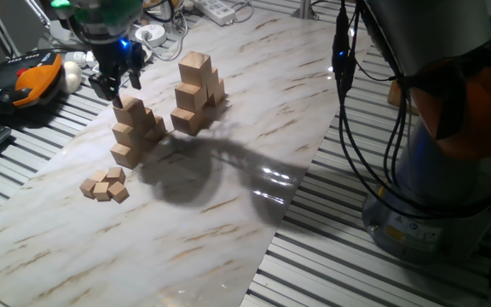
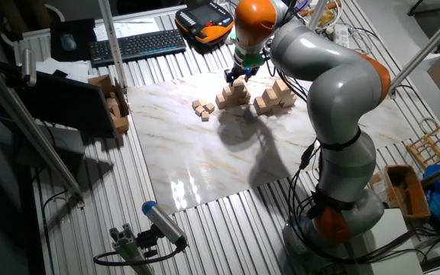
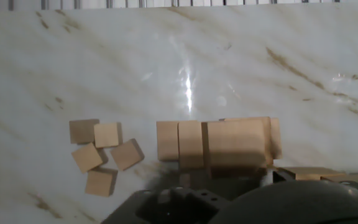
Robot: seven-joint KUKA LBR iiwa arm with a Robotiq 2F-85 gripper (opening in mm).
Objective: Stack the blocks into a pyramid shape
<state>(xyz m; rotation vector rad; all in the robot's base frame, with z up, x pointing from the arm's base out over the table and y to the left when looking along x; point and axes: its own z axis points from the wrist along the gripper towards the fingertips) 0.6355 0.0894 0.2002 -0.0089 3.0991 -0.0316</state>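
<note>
Two stacks of pale wooden blocks stand on the marble board [image 1: 228, 222]. The left stack [image 1: 135, 130] steps up to a single top block. The right stack [image 1: 196, 94] is just as tall. Both show in the other fixed view, the left stack [image 2: 233, 95] and the right stack [image 2: 275, 98]. My gripper [image 1: 116, 92] hangs just above the left stack's top block with its fingers spread and nothing between them. It also shows in the other fixed view [image 2: 237, 75]. The hand view looks down on the left stack [image 3: 229, 143]; the fingertips do not show there.
Several much smaller wooden cubes [image 1: 105, 186] lie in a loose cluster in front of the left stack, also in the hand view [image 3: 101, 155]. An orange teach pendant [image 1: 37, 77], a keyboard [image 2: 136, 46] and cables lie beyond the board. The arm's base [image 2: 334, 221] stands beside the board.
</note>
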